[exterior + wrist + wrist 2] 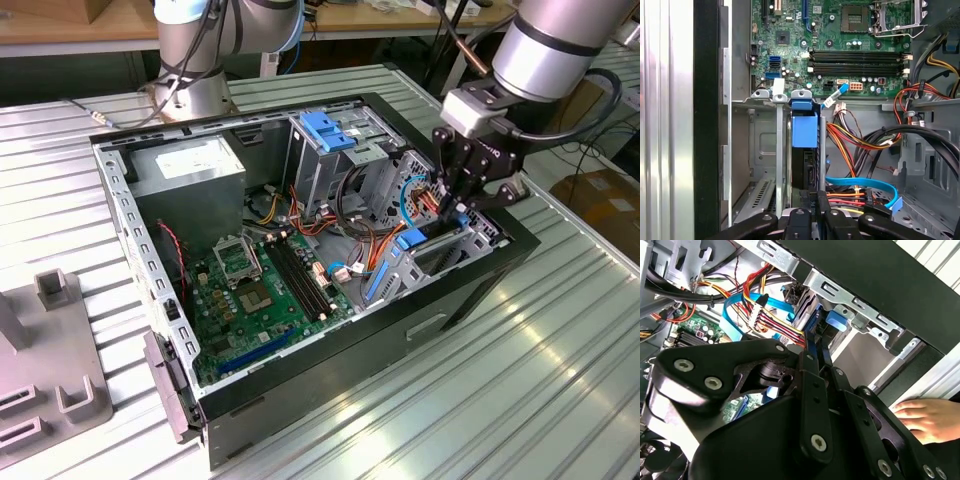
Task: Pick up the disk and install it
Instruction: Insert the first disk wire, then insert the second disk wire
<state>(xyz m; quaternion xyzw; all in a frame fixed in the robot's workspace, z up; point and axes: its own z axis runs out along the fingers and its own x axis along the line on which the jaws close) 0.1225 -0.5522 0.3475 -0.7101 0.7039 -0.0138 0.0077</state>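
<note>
Tool position: my gripper (pixel 455 205) is lowered into the open computer case (pixel 480 285), at the drive bay on the exterior view's right side, close to the case's side wall.

Tool state: in the first wrist view my fingers (pixel 812 210) stand close together, nearly closed, on the near edge of the disk. Whether they clamp it firmly I cannot tell, since the contact is partly hidden by the linkage.

Disk location: the disk (pixel 804 150) stands on edge in a bay slot, with its blue carrier bracket (pixel 804 129) on the far end toward the motherboard (pixel 840 45). It looks mostly seated between the metal bay rails (pixel 780 150).

Handling estimate: I judge the disk rigid and fairly heavy for its size, with smooth metal faces that could slip. The plastic bracket should flex a little, and the electronics are shock-sensitive, so avoid jolts.

Hold point: take it across the thin edges at the end away from the blue tab, squarely, so it slides straight along the rails.

Nearby hazards: the blue data cable (pixel 865 184) and the red, yellow and orange power wires (pixel 855 140) lie just beside the slot.

Bystander: a person's hand (pixel 927 420) rests near the case exterior, in the second wrist view.
</note>
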